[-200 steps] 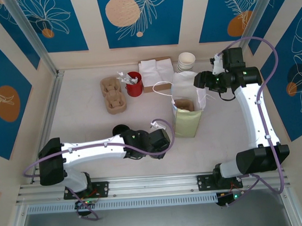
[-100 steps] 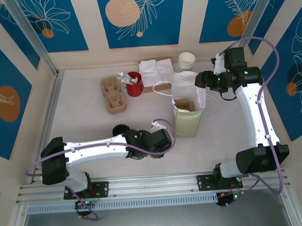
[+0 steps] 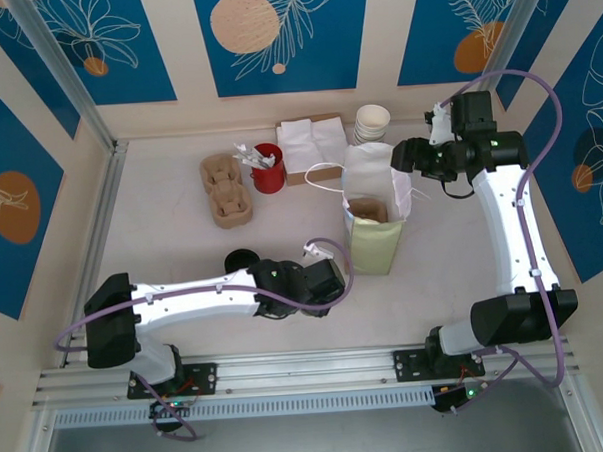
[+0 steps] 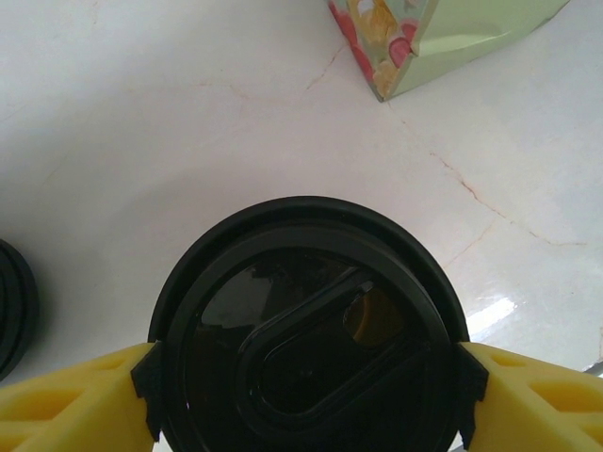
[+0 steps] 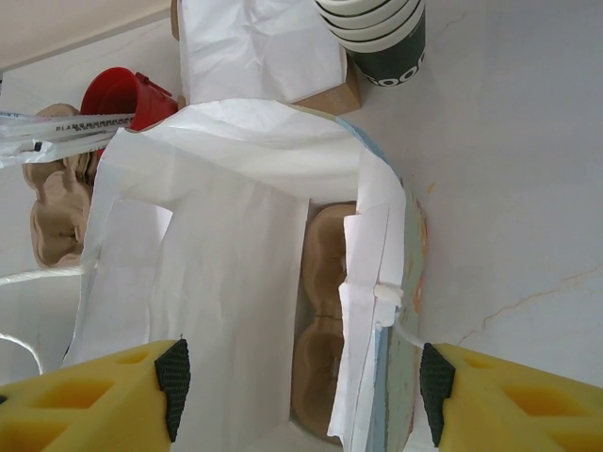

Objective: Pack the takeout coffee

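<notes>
The takeout coffee (image 4: pixel 306 330) shows its round black lid close up in the left wrist view. My left gripper (image 4: pixel 306 400) is shut on it, one yellow finger's pad against each side of the lid. In the top view that gripper (image 3: pixel 324 281) hovers low just left of the green paper bag (image 3: pixel 375 245), and the cup is hidden under it. My right gripper (image 5: pixel 301 377) stands open over the bag's white mouth (image 5: pixel 236 254), its fingers either side of the opening and apart from the paper. A brown cup carrier (image 5: pixel 325 320) lies inside the bag.
A low stack of black lids (image 3: pixel 241 259) sits left of the left gripper. Another cardboard carrier (image 3: pixel 227 192), a red cup (image 3: pixel 269 169), white paper bags (image 3: pixel 313 140) and stacked cream cups (image 3: pixel 372 123) stand along the back. Walls close in on three sides.
The left arm has hardly moved. The right gripper has hardly moved above the bag mouth.
</notes>
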{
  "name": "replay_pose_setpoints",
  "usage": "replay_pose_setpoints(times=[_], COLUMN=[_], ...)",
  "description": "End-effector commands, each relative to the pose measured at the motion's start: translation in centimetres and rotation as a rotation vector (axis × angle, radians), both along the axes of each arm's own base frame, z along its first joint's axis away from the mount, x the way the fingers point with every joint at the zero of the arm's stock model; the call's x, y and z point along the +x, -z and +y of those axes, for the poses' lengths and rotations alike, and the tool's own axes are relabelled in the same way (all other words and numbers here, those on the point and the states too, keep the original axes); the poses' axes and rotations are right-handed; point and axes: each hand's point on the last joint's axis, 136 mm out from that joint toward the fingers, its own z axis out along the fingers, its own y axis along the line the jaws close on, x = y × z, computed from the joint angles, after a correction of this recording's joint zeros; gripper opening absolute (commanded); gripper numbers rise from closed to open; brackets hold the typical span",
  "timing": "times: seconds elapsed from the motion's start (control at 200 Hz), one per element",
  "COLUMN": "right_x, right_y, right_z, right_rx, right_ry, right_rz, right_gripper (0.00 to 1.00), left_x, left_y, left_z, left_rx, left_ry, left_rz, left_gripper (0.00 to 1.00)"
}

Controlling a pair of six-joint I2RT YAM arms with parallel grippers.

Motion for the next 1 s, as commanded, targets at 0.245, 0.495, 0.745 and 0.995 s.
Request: replay_pose_setpoints(times=[0.245, 0.495, 0.745, 0.995], right_x=[0.0, 0.1, 0.1, 0.2], right_y=[-0.5, -0.2, -0.1, -0.3], right_z=[0.4, 0.5, 0.6, 0.6], right_rx=[0.026, 0.034, 0.04, 0.04], right_ry=[-0.024, -0.025, -0.024, -0.023], right_rz=[-0.001, 0.009, 0.012, 0.005], right_gripper=[0.68, 0.68, 0.68, 0.68], left_x=[-1.5, -1.7, -1.8, -1.6], left_y=[2.4, 3.5, 4.8, 4.8], left_z=[0.7, 0.8, 0.8, 0.8], left_rx=[0.088, 0.112, 0.13, 0.115], left_ry=[0.029, 0.024, 0.021, 0.018], left_rz=[0.063, 0.077, 0.096, 0.079], left_gripper=[0.79, 0.79, 0.78, 0.72])
